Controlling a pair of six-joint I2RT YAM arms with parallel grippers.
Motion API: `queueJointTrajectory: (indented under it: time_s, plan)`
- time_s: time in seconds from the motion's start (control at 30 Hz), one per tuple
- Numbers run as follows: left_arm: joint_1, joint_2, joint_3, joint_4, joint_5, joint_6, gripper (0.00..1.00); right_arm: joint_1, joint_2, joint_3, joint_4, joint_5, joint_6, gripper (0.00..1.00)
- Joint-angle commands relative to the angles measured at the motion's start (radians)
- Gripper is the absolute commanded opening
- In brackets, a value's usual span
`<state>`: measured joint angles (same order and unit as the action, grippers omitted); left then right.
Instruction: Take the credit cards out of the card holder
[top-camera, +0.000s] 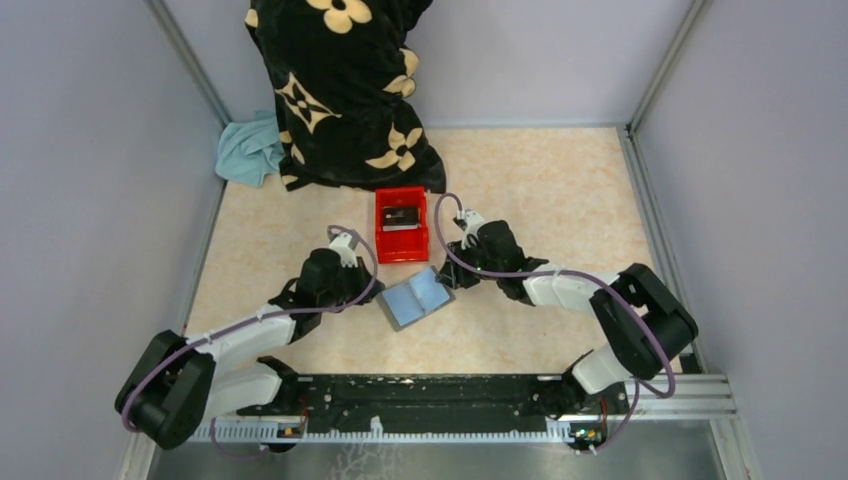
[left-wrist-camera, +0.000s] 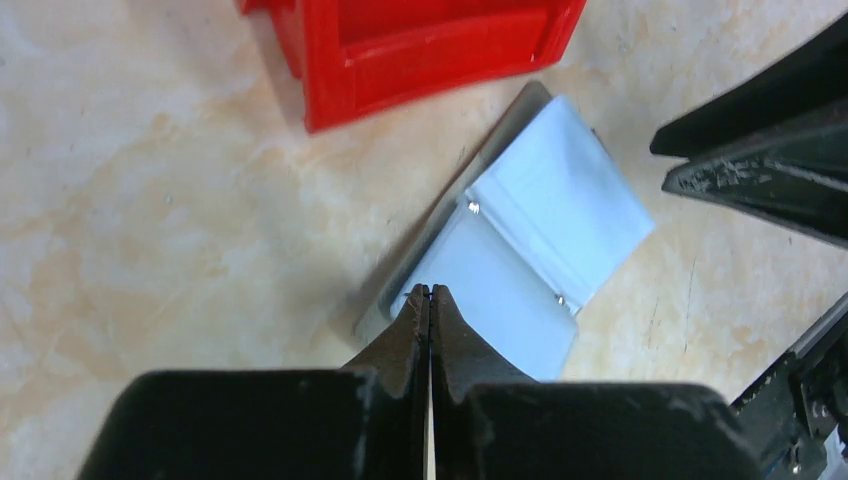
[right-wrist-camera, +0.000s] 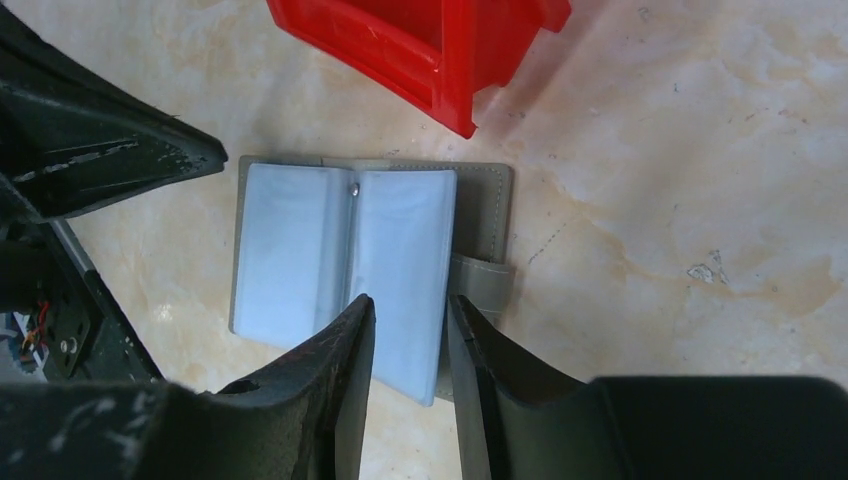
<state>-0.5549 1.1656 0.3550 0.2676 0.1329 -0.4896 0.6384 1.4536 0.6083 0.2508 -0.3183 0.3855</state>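
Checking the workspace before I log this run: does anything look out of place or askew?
Nothing is spilled or broken. The card holder lies open at a slant just in front of the red bin. A black flowered fabric heap and a crumpled teal cloth sit at the far edge; they look out of place.

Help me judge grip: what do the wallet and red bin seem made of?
Wallet: matte grey cover with a soft tab, likely leather or imitation; its pale blue pockets look like smooth plastic. Bin: glossy red, moulded walls, probably hard plastic.
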Motion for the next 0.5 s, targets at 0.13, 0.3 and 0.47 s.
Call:
queueJointTrajectory:
  time_s: [0.13, 0.3, 0.47]
  plan:
    - [-0.001, -0.182, -0.062, -0.069, -0.019, 0.026, 0.0, 0.052, 0.12, 0.034, 0.117, -0.026, -0.012, 0.34]
    - [-0.001, -0.161, -0.074, -0.056, 0.016, 0.005, 0.0, 0.104, 0.14, 0.007, 0.157, -0.031, 0.019, 0.24]
    - [-0.001, -0.121, -0.111, 0.008, 0.066, -0.031, 0.0, 0.144, 0.091, -0.033, 0.153, -0.003, 0.054, 0.0]
